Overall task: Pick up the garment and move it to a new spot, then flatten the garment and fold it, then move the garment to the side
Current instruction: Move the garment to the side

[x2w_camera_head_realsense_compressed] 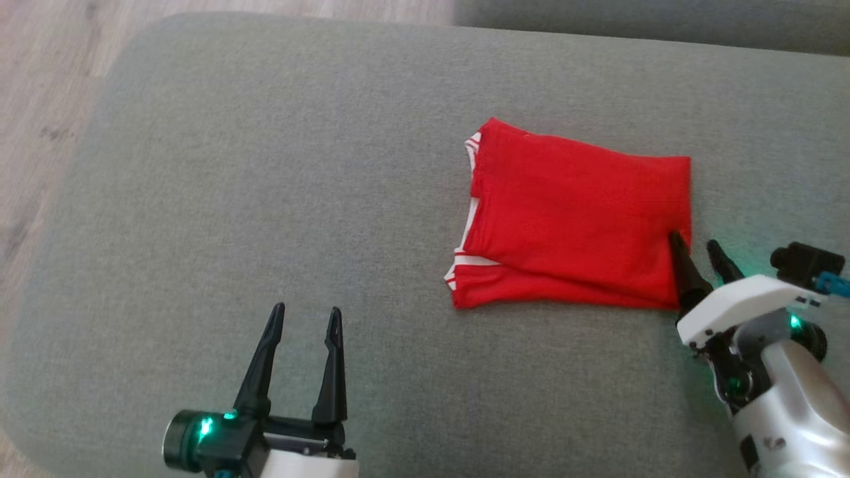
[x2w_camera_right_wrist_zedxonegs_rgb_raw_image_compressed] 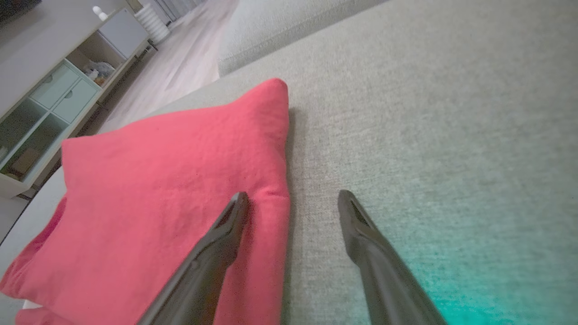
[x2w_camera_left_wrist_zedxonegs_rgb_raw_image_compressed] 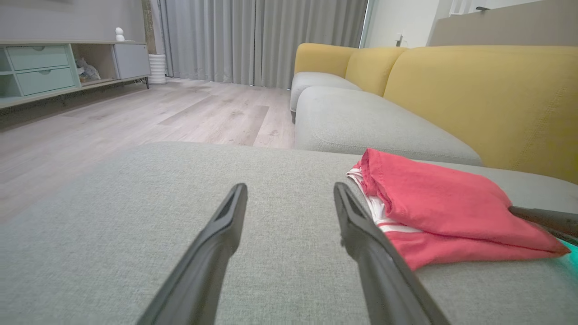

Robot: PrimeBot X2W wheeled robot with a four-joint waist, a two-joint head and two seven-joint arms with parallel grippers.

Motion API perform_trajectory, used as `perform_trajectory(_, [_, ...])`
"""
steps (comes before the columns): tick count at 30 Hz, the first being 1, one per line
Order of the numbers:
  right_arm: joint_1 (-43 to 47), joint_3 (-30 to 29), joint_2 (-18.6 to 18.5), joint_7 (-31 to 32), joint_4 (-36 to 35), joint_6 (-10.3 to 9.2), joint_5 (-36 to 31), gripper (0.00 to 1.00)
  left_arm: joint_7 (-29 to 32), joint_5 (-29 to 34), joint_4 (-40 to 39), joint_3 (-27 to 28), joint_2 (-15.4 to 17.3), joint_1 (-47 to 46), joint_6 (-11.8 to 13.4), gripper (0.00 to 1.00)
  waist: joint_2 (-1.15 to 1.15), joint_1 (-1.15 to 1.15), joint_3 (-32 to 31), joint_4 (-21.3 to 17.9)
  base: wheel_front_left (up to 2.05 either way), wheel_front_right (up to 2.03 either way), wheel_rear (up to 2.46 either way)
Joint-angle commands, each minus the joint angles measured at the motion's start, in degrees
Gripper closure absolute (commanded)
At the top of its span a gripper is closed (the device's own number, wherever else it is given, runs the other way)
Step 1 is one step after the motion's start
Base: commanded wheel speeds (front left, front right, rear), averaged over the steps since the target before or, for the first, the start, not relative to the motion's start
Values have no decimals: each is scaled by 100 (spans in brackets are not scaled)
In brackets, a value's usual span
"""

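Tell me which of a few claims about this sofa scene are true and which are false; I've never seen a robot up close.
1. The red garment lies folded on the grey cushion. True.
2. The left gripper is shut on the garment. False: it is open, over bare cushion, apart from the garment.
3. The right gripper is open, one finger over the garment's edge, the other over the cushion. True.
4. The garment is plain, without trim. False: white trim shows along one side.
5. The floor beside the cushion is carpeted. False: it is wood planks.
6. The sofa backrest is yellow. True.
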Motion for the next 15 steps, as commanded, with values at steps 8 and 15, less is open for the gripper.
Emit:
perform_trajectory(8, [-221,539,-262,367,-173,-4,533,100,-29,-33,-123,99,-24,-248,174,0,0,-1,37,-64,0,0,0])
perform_trajectory(15, [-365,792,-814,264,-455,-4,369,100,-29,2,-191,169,-24,-329,187,0,0,-1,199,-564,0,0,0])
